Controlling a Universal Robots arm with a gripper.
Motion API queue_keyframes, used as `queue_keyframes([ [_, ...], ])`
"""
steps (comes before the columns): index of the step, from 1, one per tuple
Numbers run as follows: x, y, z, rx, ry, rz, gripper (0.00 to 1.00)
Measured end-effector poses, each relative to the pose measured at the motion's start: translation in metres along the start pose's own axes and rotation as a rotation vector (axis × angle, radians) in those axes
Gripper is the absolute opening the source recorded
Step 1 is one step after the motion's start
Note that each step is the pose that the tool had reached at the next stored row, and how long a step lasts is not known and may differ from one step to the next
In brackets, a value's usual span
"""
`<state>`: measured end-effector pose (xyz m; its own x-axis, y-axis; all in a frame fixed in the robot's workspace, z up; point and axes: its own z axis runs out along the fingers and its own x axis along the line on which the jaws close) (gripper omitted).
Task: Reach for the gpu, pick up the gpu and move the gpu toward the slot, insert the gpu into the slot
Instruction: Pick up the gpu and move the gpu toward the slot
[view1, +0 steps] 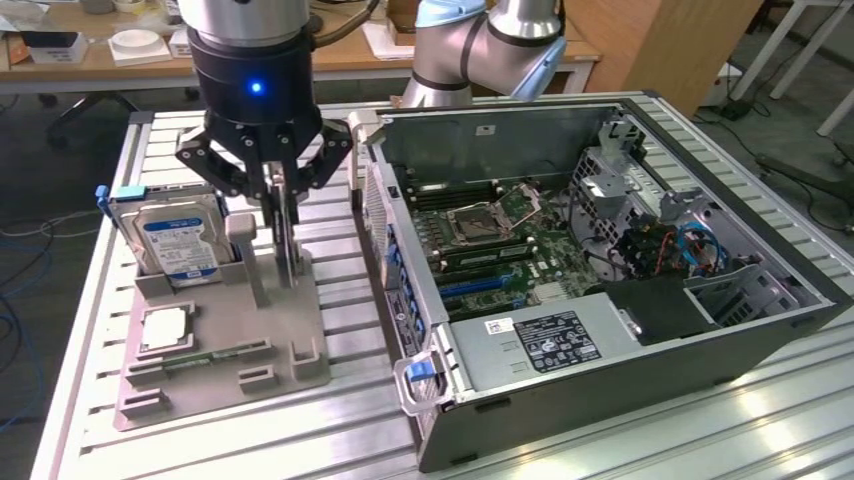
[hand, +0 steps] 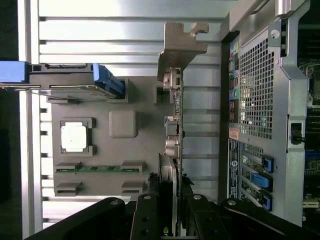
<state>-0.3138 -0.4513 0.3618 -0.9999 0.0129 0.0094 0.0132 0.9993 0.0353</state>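
Tool (hand: 170, 184) nearly shut around the upright gpu (hand: 177, 102), seemingly in grip, over grey holder (hand: 107, 150)

gpu (hand: 174, 120) upright above holder (view1: 220, 385); hard drive (view1: 180, 240) exterior view's left, computer case (view1: 747, 350) exterior view's right.

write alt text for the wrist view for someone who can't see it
The gripper is closed on the gpu, seen edge-on over a grey tray holding a hard drive and a processor chip. A computer case stands beside the tray.
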Motion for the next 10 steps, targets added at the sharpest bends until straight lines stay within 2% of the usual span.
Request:
queue_keyframes([
  [10,0.0002,0.0004,-0.0109,0.0,0.0,-0.001,0.26],
])
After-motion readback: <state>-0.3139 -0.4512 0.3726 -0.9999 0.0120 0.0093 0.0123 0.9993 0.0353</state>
